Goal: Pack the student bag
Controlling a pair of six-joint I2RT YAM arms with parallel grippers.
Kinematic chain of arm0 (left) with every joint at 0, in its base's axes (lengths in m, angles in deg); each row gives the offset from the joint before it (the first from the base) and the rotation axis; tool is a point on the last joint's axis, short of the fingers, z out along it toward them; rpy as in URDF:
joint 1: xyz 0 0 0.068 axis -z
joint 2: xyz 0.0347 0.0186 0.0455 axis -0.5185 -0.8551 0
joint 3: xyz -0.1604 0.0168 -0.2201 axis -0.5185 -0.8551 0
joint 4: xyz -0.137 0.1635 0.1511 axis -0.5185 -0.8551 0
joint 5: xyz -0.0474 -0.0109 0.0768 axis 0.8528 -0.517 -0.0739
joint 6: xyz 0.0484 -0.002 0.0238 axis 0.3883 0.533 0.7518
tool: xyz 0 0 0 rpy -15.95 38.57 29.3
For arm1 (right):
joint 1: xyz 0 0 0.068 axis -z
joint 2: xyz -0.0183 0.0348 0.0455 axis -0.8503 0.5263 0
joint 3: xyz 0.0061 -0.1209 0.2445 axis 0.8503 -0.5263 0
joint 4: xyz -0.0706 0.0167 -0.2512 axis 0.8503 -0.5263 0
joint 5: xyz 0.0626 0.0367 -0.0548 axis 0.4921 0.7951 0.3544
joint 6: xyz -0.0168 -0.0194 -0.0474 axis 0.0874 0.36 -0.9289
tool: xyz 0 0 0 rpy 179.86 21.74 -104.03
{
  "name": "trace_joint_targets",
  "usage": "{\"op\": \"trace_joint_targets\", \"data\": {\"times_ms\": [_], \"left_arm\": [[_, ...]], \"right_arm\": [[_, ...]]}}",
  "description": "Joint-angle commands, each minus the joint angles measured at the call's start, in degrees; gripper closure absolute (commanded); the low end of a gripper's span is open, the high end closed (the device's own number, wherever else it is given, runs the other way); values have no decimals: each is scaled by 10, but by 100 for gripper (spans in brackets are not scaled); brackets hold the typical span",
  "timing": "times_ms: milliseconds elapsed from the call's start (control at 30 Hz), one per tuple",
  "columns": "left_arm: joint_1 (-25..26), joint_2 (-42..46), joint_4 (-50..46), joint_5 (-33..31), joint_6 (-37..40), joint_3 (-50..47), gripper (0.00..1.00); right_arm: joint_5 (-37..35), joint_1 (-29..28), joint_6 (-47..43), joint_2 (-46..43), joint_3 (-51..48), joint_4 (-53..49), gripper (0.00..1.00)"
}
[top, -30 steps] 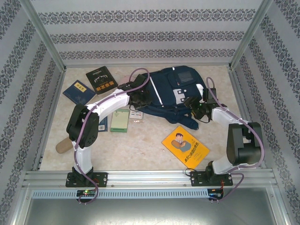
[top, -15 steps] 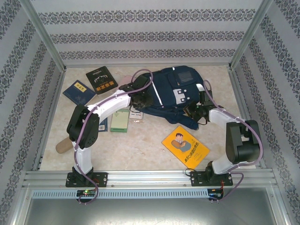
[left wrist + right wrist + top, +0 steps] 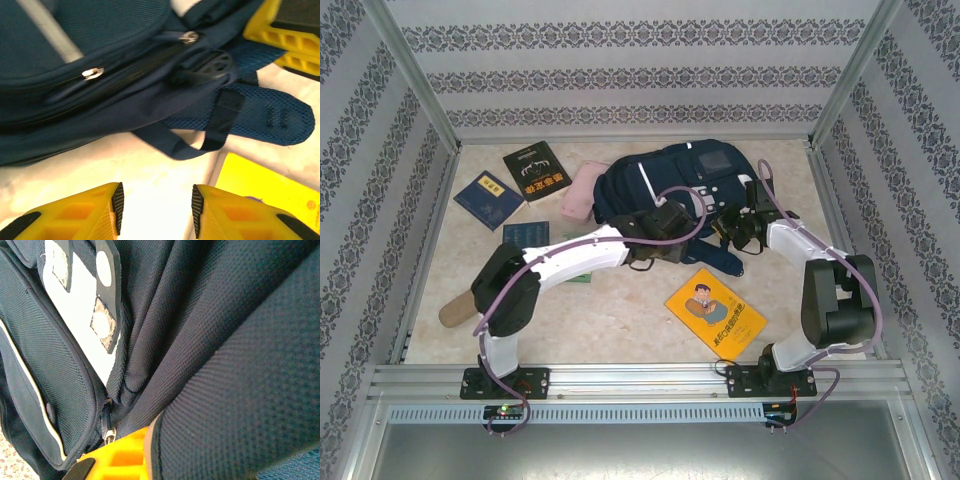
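Observation:
The student bag (image 3: 670,185), navy with white stripes and grey patches, lies bunched at the back centre of the table. My right gripper (image 3: 732,232) is at its right near corner, shut on a fold of the bag's fabric (image 3: 225,340), which drapes over the one yellow finger (image 3: 122,455) that shows. My left gripper (image 3: 678,238) hangs at the bag's near edge, open and empty (image 3: 156,207), over bare table. Just ahead of it are the bag's zipped side (image 3: 100,40), a zip pull (image 3: 92,73) and a mesh strap (image 3: 260,117).
A yellow book (image 3: 715,310) lies near right, close under the strap. A pink pouch (image 3: 578,190), a black book (image 3: 537,170) and a blue book (image 3: 488,197) sit at back left. A second blue book (image 3: 525,235) lies beside the left arm, a brown object (image 3: 455,310) at the left edge.
My left arm swung from the bag's left side to its near edge and its jaws opened. My right gripper shut on the bag's fabric. The left arm moved away, uncovering the pink pouch.

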Motion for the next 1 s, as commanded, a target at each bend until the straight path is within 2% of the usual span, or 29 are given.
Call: {"op": "trace_joint_targets", "data": {"times_ms": [0, 200, 400, 600, 967], "left_arm": [[8, -45, 83, 22, 40, 8, 58], [11, -101, 107, 29, 57, 37, 59], [10, -123, 111, 0, 62, 62, 60], [4, -159, 84, -30, 48, 111, 62], [-12, -222, 29, -40, 26, 184, 64]], "right_arm": [[8, -11, -4, 11, 26, 10, 95], [6, -10, -12, 43, 34, 12, 95], [-3, -9, -21, 75, 55, 17, 96], [1, -10, -20, 102, 75, 18, 96], [10, -10, -21, 114, 83, 19, 96]]}}
